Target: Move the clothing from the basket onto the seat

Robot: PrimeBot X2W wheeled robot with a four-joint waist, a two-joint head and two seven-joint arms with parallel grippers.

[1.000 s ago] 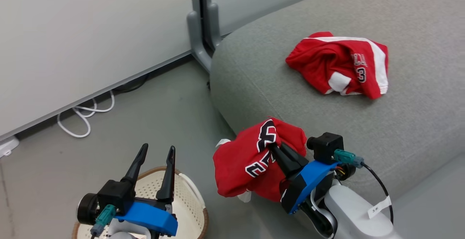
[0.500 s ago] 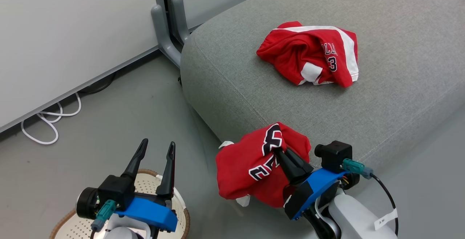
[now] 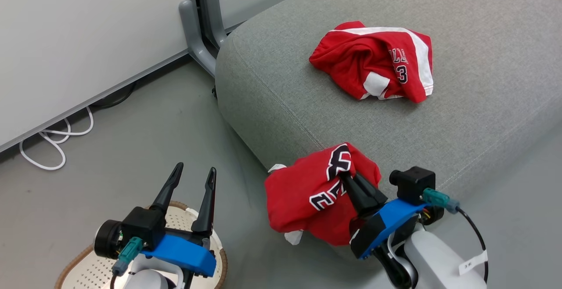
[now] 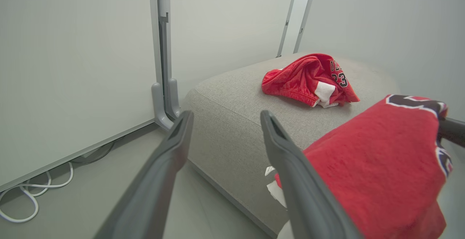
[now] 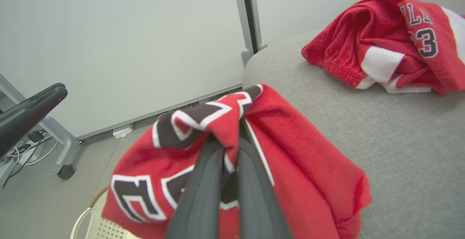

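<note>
The right gripper (image 3: 347, 179), angling up-left from the lower right, is pinching a red lettered garment (image 3: 307, 192) at the grey seat's (image 3: 285, 82) front edge, while the left gripper (image 3: 195, 175) is hovering, fingers spread, above the basket (image 3: 74, 265), and another garment (image 3: 373, 65) is lying on the seat.

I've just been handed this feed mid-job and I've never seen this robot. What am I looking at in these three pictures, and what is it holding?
It is a wheeled robot with two arms, each ending in a two-fingered gripper. One picture comes from its head, looking down. The other two come from a camera on each wrist, looking along that gripper's fingers. The left gripper is open and empty, near the cream basket on the floor. The right gripper is shut on a red garment with large black-and-white letters, which hangs at the edge of the grey sofa. A second red garment with white trim already lies on top of the sofa.
</note>
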